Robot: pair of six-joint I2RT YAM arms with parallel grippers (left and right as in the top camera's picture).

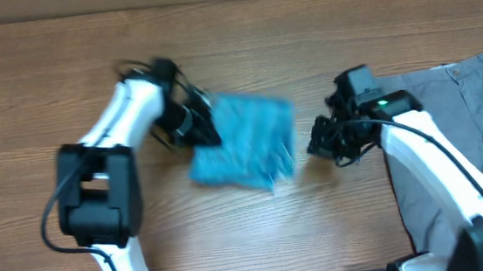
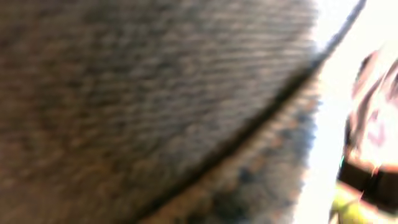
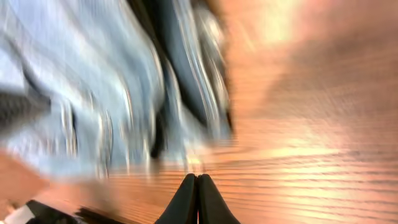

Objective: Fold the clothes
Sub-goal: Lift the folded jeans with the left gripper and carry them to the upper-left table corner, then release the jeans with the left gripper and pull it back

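Denim of the jeans fills my left wrist view. The left gripper sits at the folded bundle's left edge, and its jaws grip it. The right gripper hangs closed and empty just right of the jeans in the middle of the table, and the grey trousers lie farther right.

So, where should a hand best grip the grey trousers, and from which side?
Probably the edge farthest from the robot of the grey trousers, pinched by the right hand coming from the middle of the table: they lie flat and spread, and the right arm covers their nearer part.
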